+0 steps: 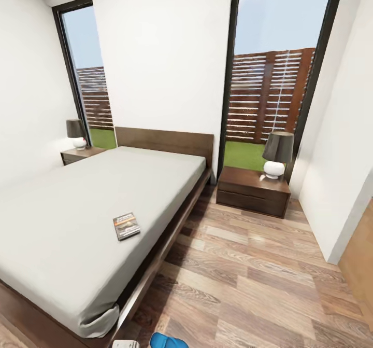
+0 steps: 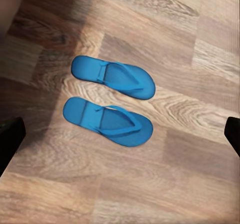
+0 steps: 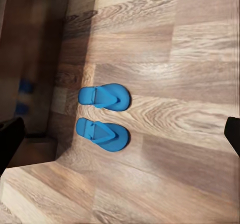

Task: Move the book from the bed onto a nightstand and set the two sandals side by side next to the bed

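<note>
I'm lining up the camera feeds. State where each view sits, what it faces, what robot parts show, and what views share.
Head view: high on the robot, facing down over the bed, book and right nightstand.
Left wrist view: looks down at the floor; dark fingertips at both edges.
Right wrist view: likewise floorward, fingertips at its edges.
Shared: both wrist views show the two sandals side by side.

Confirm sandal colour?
Bright blue, both sandals, lying side by side on the wood-plank floor. Clearest in the left wrist view.
</note>
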Motion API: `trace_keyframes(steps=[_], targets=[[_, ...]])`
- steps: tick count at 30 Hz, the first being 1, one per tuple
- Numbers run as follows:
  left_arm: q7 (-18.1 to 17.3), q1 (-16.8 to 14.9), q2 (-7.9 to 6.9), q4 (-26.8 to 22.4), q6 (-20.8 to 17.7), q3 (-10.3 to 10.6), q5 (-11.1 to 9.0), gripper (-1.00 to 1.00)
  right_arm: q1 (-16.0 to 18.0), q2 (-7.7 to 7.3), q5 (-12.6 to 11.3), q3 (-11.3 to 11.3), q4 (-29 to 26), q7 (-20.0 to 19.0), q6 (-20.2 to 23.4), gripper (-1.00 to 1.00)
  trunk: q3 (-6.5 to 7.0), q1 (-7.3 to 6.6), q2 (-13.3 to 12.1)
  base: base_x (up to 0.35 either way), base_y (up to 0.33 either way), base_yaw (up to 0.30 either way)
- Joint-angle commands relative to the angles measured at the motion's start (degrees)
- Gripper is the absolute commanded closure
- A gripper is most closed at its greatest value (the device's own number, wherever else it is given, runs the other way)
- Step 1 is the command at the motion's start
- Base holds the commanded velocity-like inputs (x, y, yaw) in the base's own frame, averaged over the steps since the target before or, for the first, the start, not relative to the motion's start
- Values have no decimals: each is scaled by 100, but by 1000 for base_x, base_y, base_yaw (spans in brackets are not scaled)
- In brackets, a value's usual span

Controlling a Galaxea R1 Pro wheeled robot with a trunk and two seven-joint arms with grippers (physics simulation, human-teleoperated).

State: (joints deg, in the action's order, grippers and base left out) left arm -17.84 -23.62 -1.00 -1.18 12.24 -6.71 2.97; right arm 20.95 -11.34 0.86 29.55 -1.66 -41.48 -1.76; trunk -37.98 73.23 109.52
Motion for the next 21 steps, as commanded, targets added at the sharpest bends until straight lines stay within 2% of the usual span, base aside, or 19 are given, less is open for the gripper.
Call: trace_keyframes(steps=[1, 21], targets=[[-24, -2, -1, 4, 16, -47, 32, -100, 5, 1, 10, 7, 7, -12, -18, -100, -6, -1, 3, 0, 0, -293], [-24, 1, 52, 4, 24, -49, 29, -100, 5, 9, 11, 7, 10, -9, -18, -100, -6, -1, 3, 0, 0, -295]])
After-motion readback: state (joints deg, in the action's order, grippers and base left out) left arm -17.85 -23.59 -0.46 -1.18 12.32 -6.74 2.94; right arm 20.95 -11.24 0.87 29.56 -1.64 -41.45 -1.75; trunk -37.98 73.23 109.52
